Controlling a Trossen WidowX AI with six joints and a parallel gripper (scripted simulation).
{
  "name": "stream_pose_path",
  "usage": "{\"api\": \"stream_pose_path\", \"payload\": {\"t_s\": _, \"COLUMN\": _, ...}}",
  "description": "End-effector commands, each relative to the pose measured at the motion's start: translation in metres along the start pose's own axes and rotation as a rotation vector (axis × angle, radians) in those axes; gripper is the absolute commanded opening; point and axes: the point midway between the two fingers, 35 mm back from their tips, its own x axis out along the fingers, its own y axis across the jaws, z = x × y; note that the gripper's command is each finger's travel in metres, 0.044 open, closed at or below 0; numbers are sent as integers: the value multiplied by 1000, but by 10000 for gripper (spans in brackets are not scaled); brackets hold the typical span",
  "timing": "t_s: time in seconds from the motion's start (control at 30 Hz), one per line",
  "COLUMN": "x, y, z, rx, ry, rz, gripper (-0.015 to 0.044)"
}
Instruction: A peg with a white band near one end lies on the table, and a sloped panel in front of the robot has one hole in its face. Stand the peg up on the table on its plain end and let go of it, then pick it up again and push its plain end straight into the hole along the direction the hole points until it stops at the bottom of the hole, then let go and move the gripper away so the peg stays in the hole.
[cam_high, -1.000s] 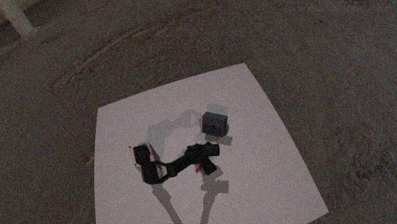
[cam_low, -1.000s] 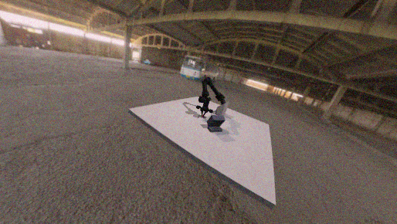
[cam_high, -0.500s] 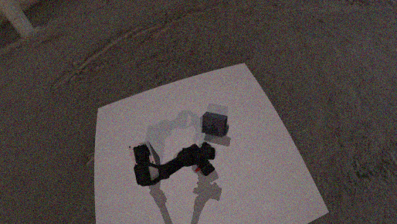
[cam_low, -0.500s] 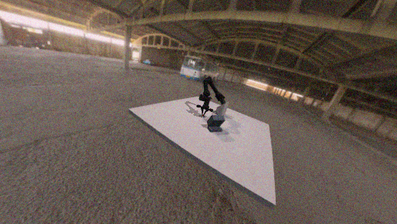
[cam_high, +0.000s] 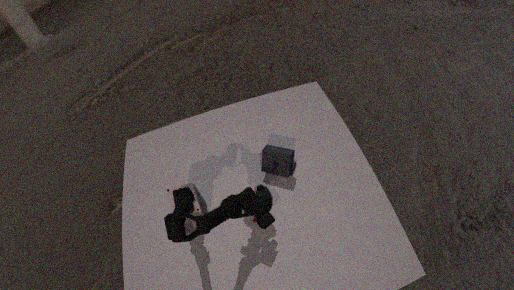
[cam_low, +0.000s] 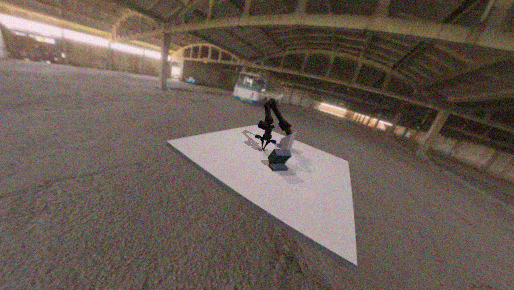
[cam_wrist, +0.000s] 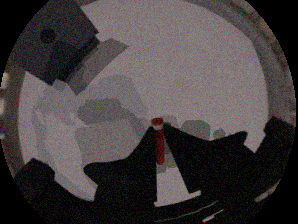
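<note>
My gripper (cam_wrist: 158, 145) (cam_high: 256, 219) (cam_low: 263, 145) is shut on the red peg (cam_wrist: 158, 143) (cam_high: 254, 219) (cam_low: 263, 146). In the wrist view the peg stands nearly upright between the dark fingers, with a pale band near its top. The gripper hangs over the white table (cam_high: 325, 210) (cam_low: 320, 200) (cam_wrist: 193, 50). The dark sloped panel (cam_high: 278, 160) (cam_low: 278, 159) (cam_wrist: 56, 43) stands apart from the gripper, at the upper left of the wrist view. A small dark hole (cam_wrist: 48, 36) shows in its face. I cannot tell whether the peg touches the table.
The arm's base (cam_high: 181, 220) sits near the table's left side. The arm's shadows fall across the table around the gripper. The table's edges drop to a rough dark floor (cam_high: 425, 100) on all sides.
</note>
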Motion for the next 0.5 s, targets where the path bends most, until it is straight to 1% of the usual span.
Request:
{"api": "stream_pose_path", "payload": {"t_s": 0.0, "x": -2, "y": 1, "z": -2, "rx": -2, "ry": -30, "rz": 3, "gripper": 51}}
{"api": "stream_pose_path", "payload": {"t_s": 0.47, "x": -9, "y": 1, "z": -7, "rx": -3, "ry": -151, "rz": 3, "gripper": 51}}
